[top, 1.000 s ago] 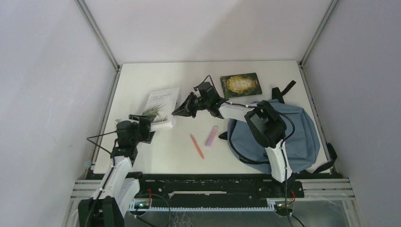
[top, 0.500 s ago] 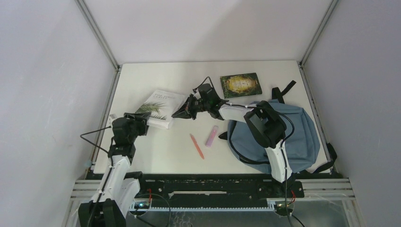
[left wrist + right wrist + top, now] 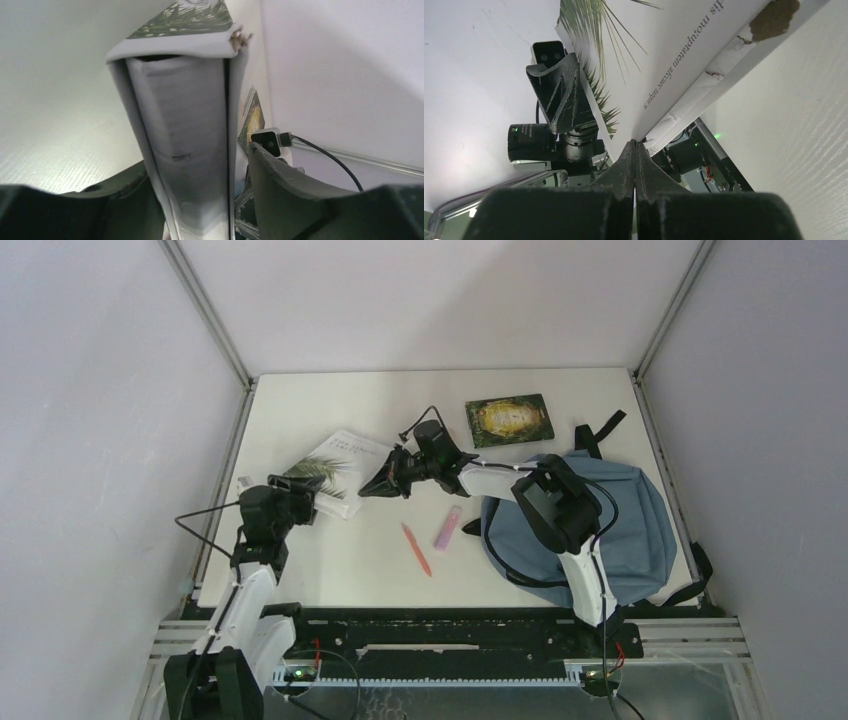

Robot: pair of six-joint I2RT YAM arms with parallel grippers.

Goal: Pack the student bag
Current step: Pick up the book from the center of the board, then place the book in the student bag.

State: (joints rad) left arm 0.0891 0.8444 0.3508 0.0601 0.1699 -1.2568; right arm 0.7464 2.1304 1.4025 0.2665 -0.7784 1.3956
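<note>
Student bag, a soft dusty-blue fabric backpack with black straps (image 3: pixel 630 525), lies on the right of the white table (image 3: pixel 330 575) in the overhead view. It is well apart from the white paperback book with a palm-leaf cover (image 3: pixel 335 468). My left pincer (image 3: pixel 316 503) grips that book's near end, and my right pincer (image 3: pixel 368 488) touches its other side. If the two pull against each other, the book may twist loose.

Left wrist: the paperback (image 3: pixel 182 125) is clamped across its thickness only, so it could slide out.

Right wrist: my fingers are pressed together at the frayed cover (image 3: pixel 684 50). Whether they nip any paper I cannot tell. A tug could tear it further.
</note>
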